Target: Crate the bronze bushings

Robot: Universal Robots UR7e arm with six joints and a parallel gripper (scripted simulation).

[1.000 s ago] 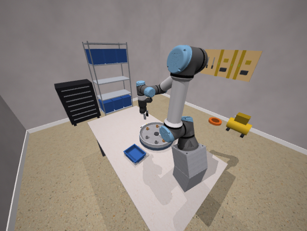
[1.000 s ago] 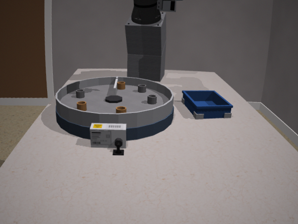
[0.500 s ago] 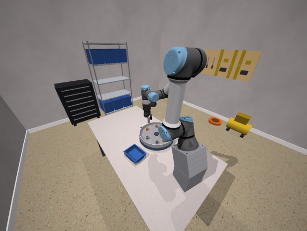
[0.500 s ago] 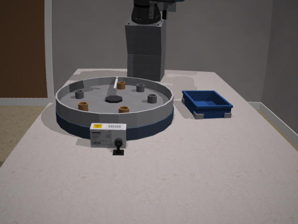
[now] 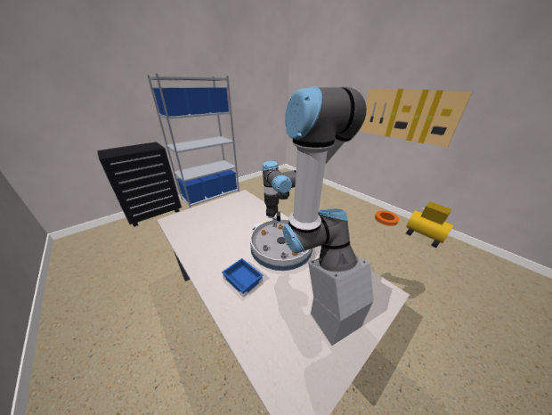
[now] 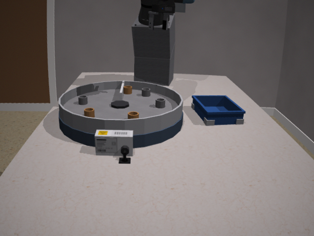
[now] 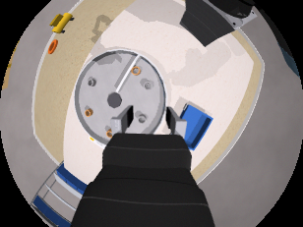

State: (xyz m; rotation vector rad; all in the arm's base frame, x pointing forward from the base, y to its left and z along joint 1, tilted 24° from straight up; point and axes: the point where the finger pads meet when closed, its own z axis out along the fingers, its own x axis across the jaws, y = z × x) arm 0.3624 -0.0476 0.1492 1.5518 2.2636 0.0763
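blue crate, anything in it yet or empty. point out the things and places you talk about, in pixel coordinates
Empty: the blue crate (image 5: 242, 275) (image 6: 218, 104) (image 7: 198, 126) shows a bare inside from above, and all six bushings (image 6: 160, 103) (image 7: 142, 118) stand on the turning table (image 5: 280, 263) (image 6: 121, 124) (image 7: 105, 92).

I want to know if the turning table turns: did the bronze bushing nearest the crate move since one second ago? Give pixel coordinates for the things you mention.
Yes. In the exterior view, this bronze bushing (image 5: 263, 232) (image 6: 133, 116) (image 7: 108, 134) has moved right, above the white box's (image 6: 111, 144) (image 7: 96, 142) right end.
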